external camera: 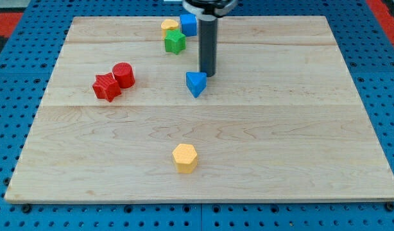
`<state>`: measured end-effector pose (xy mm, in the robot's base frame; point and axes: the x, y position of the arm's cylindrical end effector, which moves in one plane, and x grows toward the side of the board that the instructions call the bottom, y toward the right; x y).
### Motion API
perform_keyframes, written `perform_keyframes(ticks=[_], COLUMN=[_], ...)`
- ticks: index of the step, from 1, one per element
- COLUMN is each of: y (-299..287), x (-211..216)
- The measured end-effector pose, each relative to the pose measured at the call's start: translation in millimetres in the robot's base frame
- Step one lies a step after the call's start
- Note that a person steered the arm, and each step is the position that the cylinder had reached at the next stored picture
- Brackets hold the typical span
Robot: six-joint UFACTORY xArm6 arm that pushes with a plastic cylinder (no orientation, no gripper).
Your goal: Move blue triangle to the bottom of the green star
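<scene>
The blue triangle [196, 83] lies near the board's middle, a little above centre. The green star [174, 42] sits near the view's top, up and to the left of the triangle, well apart from it. My tip [207, 74] is the lower end of the dark rod, just to the upper right of the blue triangle, touching or almost touching it.
A blue cube [188, 25] and a yellow block [170, 26] sit right above the green star. A red star [106, 87] and a red cylinder [124, 74] stand together at the left. A yellow hexagon [185, 158] lies near the bottom. The wooden board [299, 128] rests on a blue pegboard.
</scene>
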<state>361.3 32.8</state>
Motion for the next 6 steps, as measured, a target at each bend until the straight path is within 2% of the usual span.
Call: perform_keyframes(ticks=[1, 2, 3, 4, 5, 6], y=[-6.7, -34.3, 51.1, 45.9, -44.9, -112.6], x=[-45.0, -72.3, -3.3, 82.6, 57.2, 10.3])
